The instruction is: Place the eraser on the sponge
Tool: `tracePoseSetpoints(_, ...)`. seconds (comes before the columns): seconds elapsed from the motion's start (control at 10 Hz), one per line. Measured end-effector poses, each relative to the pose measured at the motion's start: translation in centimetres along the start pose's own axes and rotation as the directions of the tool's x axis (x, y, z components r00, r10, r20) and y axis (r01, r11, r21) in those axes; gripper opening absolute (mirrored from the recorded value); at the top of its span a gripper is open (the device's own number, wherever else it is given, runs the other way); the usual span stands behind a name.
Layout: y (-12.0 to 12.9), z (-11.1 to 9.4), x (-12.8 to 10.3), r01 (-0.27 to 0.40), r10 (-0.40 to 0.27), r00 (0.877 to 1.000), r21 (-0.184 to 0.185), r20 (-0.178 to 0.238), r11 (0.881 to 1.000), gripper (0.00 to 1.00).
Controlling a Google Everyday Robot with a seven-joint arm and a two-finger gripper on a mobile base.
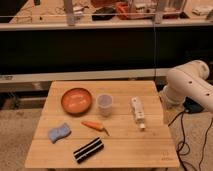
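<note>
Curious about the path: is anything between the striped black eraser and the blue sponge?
Nothing visible does: only bare wood separates the flat black white-striped eraser from the light blue wavy sponge. The orange carrot lies farther back. The tool is in view.

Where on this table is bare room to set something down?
Free: the front right corner of the table, between the eraser and the white tool; also the back right corner behind that tool. Crowded: the middle, with orange bowl, cup and carrot. The gripper is in view at the right edge.
</note>
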Motion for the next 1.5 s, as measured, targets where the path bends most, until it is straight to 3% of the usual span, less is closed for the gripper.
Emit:
tracePoseSetpoints(0.2,0.4,-0.1,-0.8,0.021,-0.021,1.0,-0.001,-0.002,1.0,0.8)
tracePoseSetpoints(0.5,1.1,-0.6,-5.4,0.077,-0.077,0.997,-0.001,0.003,0.997,0.8)
tracePoseSetpoints(0.8,2.1,-0.6,-7.5,0.133,-0.133,0.991,-0.003,-0.002,0.991,0.8)
tracePoseSetpoints(1.0,2.9,-0.5,-10.1,0.19,-0.19,0.982,-0.001,0.006,0.982,0.8)
tracePoseSetpoints(1.3,3.9,-0.3,-11.4,0.252,-0.252,0.968,0.001,0.01,0.968,0.8)
tracePoseSetpoints(1.5,4.7,0.5,-13.2,0.305,-0.306,0.952,0.01,0.031,0.952,0.8)
